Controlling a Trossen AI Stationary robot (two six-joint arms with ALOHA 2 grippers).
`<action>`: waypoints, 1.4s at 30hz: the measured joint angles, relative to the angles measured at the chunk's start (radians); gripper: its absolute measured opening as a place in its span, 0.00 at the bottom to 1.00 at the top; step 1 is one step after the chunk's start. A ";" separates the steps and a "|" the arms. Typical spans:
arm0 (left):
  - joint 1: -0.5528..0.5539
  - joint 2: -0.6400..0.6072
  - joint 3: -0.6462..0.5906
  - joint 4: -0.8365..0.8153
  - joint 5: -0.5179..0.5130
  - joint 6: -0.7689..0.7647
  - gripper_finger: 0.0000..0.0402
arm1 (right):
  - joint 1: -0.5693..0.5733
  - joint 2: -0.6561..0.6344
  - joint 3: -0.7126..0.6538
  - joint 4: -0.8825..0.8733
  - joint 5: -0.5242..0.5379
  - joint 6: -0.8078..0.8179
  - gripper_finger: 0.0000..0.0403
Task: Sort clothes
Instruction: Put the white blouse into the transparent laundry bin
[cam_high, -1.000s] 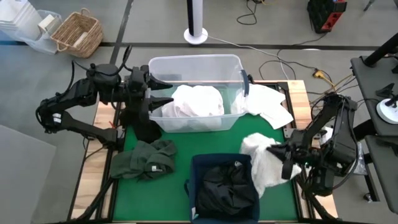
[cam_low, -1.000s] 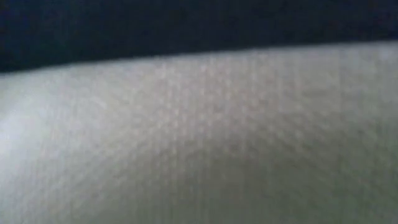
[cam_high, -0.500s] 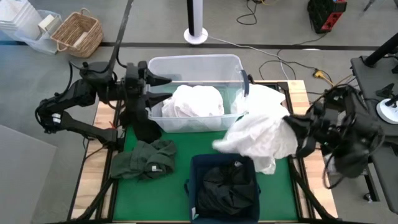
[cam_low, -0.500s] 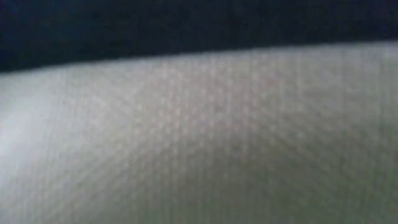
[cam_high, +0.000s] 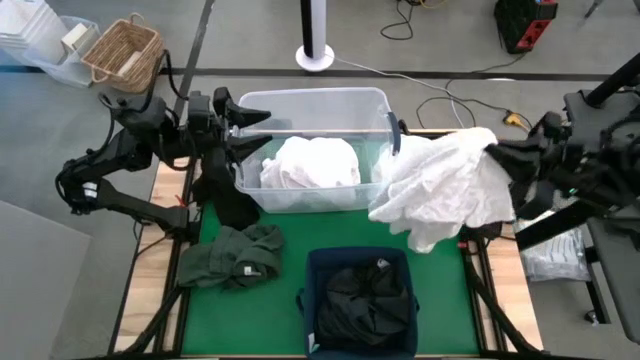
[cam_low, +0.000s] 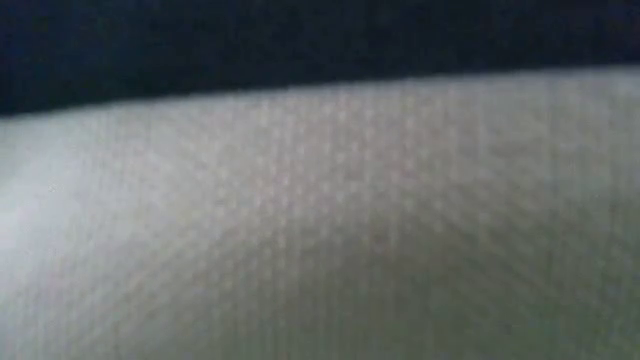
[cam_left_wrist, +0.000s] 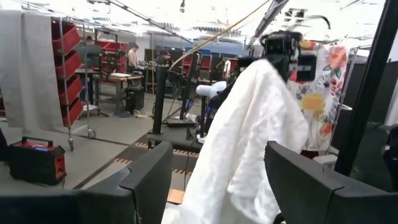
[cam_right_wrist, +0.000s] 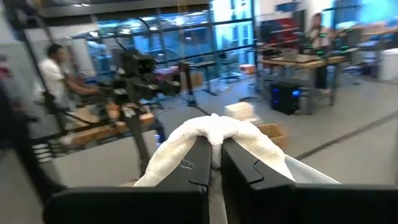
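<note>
1. My right hand (cam_high: 497, 160) is clamped shut on a white garment (cam_high: 445, 190), which hangs in the air over the table's right edge, just right of the clear plastic tub (cam_high: 314, 102). The right wrist view shows the cloth pinched between my fingers (cam_right_wrist: 200, 163).
2. My left hand (cam_high: 250, 132) waits with its fingers spread and nothing in them, at the tub's left end on the far left of the table.
3. Done so far, as I judge it: a white bundle (cam_high: 310, 165) already lies in the tub, and black clothing (cam_high: 365, 300) fills the navy bin (cam_high: 326, 262) at the near edge.
4. Left to do: drop the white garment I am carrying into the tub, most likely.
5. Also left: a dark green garment (cam_high: 233, 256) lies on the green mat (cam_high: 290, 235) at near left, unsorted; I expect it belongs with the darks.
</note>
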 joint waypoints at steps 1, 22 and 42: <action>0.001 0.000 0.000 0.000 0.000 0.000 0.58 | 0.000 0.000 0.014 0.053 -0.032 -0.059 0.02; 0.000 0.001 0.000 0.049 -0.026 0.051 0.58 | -0.143 0.031 0.055 0.615 -0.622 -0.606 0.02; 0.000 0.002 0.000 0.093 -0.026 0.052 0.58 | -0.572 0.305 0.085 0.571 -0.826 -0.481 0.02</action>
